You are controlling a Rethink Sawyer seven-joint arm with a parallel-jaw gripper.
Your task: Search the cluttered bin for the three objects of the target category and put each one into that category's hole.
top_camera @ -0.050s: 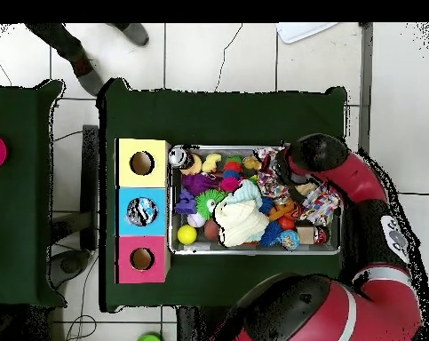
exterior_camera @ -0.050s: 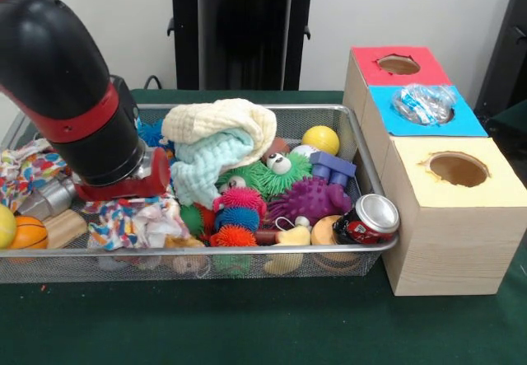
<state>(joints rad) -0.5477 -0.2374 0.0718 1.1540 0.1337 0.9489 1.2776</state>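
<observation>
The wire mesh bin is packed with toys and cloths. My arm's wrist reaches down into the bin's left end in the front view. The gripper is buried behind the wrist and a patterned cloth. A red soda can lies in the bin corner nearest the hole box. That wooden box has a red hole, a blue hole and a yellow hole. A crumpled clear plastic bottle rests in the blue hole.
A cream cloth and a teal cloth are heaped mid-bin. Around them lie a green spiky toy, a purple spiky ball, a yellow ball, a metal can and an orange ball. A person's legs stand beyond the table.
</observation>
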